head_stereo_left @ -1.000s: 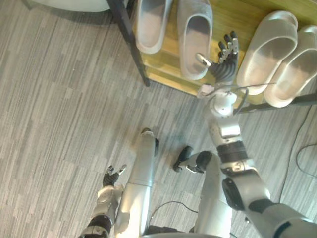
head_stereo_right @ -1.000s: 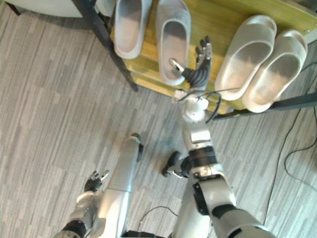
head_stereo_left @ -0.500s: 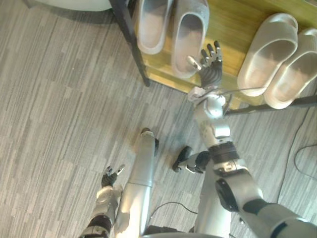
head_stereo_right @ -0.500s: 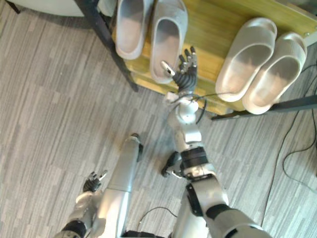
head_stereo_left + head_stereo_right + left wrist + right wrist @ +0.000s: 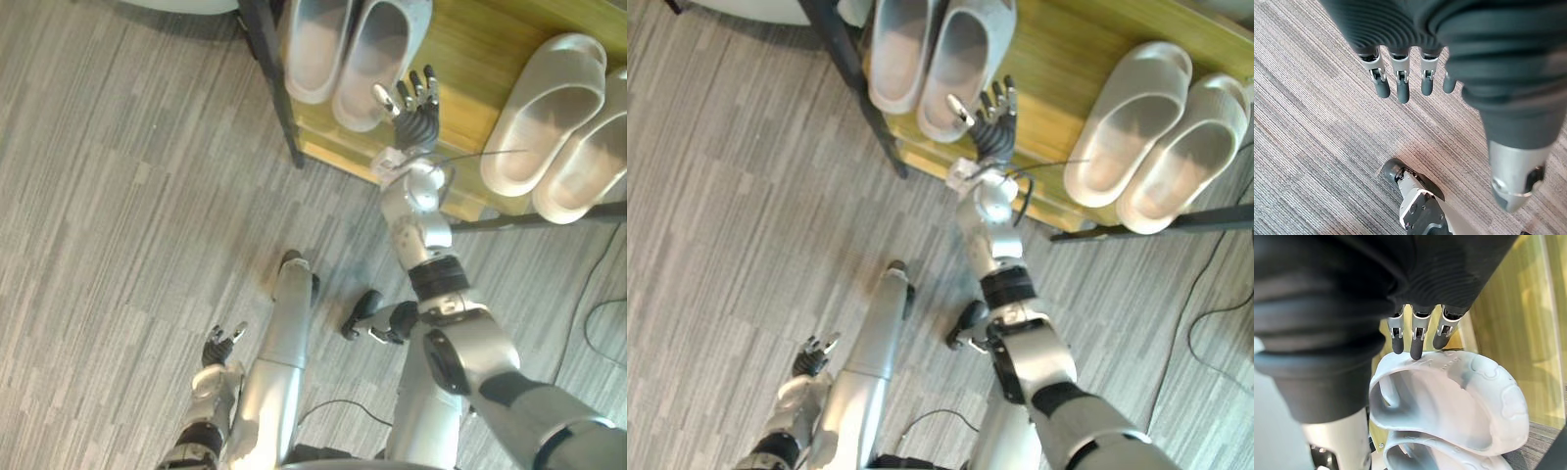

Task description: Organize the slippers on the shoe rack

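I am holding my right robot hand [image 5: 416,103] out over the shoe rack [image 5: 470,59]. Its fingers are straight and spread wide, and they are gripping nothing. The fingertips [image 5: 1417,350] are touching the rim of a grey slipper [image 5: 377,59], on the side that is facing the middle of the rack. That grey slipper is lying near the left end of the rack, with its back end close to the front edge. A second grey slipper [image 5: 315,44] is lying right beside it, touching it, next to the black post [image 5: 274,88] at the left corner. Two white slippers [image 5: 544,113] are lying side by side near the right end of the rack, well apart from my right robot hand, with their back ends at the front edge. My left robot hand [image 5: 220,345] is hanging low over the grey floor [image 5: 118,196], with its fingers loose and wide, holding nothing.
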You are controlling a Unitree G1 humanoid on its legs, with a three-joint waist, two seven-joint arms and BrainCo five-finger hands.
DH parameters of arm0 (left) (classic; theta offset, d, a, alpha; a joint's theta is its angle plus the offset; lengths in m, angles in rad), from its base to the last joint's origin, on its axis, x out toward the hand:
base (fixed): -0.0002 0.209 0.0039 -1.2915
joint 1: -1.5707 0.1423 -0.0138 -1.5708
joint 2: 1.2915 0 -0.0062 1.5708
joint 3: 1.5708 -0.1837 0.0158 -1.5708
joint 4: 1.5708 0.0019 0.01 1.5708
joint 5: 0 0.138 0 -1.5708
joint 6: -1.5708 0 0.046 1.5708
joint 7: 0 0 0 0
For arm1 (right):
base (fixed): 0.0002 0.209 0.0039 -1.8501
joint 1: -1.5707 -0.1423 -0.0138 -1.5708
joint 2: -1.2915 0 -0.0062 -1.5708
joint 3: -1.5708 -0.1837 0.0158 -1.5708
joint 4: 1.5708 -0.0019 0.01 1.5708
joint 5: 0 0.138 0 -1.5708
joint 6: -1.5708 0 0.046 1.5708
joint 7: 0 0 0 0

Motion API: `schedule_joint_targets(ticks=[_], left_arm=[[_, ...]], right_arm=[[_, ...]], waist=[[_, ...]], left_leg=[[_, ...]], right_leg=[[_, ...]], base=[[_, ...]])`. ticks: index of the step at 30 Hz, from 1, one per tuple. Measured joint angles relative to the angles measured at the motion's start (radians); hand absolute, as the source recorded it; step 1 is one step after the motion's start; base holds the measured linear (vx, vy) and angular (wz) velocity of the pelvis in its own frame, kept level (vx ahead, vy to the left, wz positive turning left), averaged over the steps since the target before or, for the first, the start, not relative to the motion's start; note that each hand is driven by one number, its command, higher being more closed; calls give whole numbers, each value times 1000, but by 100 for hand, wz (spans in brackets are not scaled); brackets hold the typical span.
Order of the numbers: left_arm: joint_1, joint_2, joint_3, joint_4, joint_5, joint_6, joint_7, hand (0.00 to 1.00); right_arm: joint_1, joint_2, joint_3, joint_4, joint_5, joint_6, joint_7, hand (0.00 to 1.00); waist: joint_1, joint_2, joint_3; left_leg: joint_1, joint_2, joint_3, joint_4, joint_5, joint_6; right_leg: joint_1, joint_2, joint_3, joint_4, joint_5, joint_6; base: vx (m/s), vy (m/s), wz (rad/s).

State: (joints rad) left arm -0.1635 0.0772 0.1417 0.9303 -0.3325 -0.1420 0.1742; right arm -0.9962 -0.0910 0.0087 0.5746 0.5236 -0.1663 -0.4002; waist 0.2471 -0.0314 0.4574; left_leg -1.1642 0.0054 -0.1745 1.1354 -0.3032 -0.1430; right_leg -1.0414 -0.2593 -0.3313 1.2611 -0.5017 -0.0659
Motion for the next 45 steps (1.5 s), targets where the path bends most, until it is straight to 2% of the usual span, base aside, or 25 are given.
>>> schedule_joint_targets(ticks=[2, 6, 10, 15, 19, 22, 24, 28, 29, 35, 39, 45], left_arm=[[-4, -3, 15, 7, 0, 0, -1, 0], [-8, -10, 41, 15, -2, 0, -2, 0], [2, -16, 68, 14, -1, 1, -4, 0], [63, -11, 58, 9, 21, -1, -20, 0], [172, -3, 54, 6, 46, 1, -24, 0], [231, 18, 9, 16, 85, 3, -26, 0], [250, 32, -21, 21, 107, 3, -29, 0], [286, 64, -76, 52, 168, 22, -56, 0], [285, 70, -93, 60, 179, 23, -65, 0], [246, 67, -173, 61, 230, 23, -92, 0], [202, 51, -273, 48, 254, 24, -95, 0], [147, 48, -509, -110, 294, 20, -119, 0]], right_arm=[[0, -9, -4, 8, -3, 2, 2, 0], [47, -33, -1, -11, -25, 35, 9, 0], [212, -38, 9, -143, -96, 41, 27, 0], [520, -67, 63, -334, -201, 39, 87, 0], [796, -67, 114, -404, -252, 38, 152, 0], [964, -64, 124, -396, -293, 39, 208, 0], [1019, -63, 123, -360, -332, 38, 233, 0], [1081, -36, 110, -91, -449, 54, 281, 0], [1081, -30, 102, -17, -483, 63, 282, 0], [1073, -31, 17, 313, -566, 104, 297, 0], [1060, -31, -28, 400, -565, 114, 300, 0], [1037, -32, -85, 432, -565, 119, 301, 0]], waist=[[2, 0, 0], [-2, 1, 0], [-16, 0, -1], [-46, -1, -6], [-79, -3, -78], [-92, -9, -144], [-99, -12, -171], [-136, -9, -264], [-137, -6, -280], [-161, 43, -322], [-187, 48, -327], [-194, 60, -339]], left_leg=[[4, 1, 1, 1, 0, 0], [47, 5, 8, -1, -2, 3], [137, 20, 38, -47, -3, 17], [352, 40, 90, -219, 28, 37], [533, 62, 132, -415, 71, 48], [662, 70, 167, -563, 108, 49], [728, 71, 183, -635, 131, 49], [885, 69, 215, -832, 188, 51], [919, 70, 223, -881, 204, 53], [1062, 63, 248, -1049, 256, 72], [1095, 44, 247, -1069, 264, 84], [1137, 20, 235, -1140, 310, 100]], right_leg=[[4, 0, 0, 1, 0, 0], [48, 1, 4, -7, 0, 0], [124, 8, 16, -57, 11, 5], [309, 24, 25, -225, 68, 16], [468, 62, 30, -423, 132, 36], [576, 82, 35, -563, 176, 51], [630, 92, 41, -628, 204, 49], [759, 118, 53, -810, 266, 69], [784, 127, 61, -856, 287, 71], [949, 165, 77, -1106, 404, 100], [1013, 168, 80, -1206, 455, 114], [1047, 162, 80, -1261, 491, 119]], base=[[0, 0, 0], [-10, 21, -2], [-4, 44, -11], [59, 44, -17], [150, 34, -21], [190, 46, -19], [162, 29, -17], [201, 51, -16], [169, 54, -26], [115, 75, -15], [19, 70, 2], [-61, 45, 3]])
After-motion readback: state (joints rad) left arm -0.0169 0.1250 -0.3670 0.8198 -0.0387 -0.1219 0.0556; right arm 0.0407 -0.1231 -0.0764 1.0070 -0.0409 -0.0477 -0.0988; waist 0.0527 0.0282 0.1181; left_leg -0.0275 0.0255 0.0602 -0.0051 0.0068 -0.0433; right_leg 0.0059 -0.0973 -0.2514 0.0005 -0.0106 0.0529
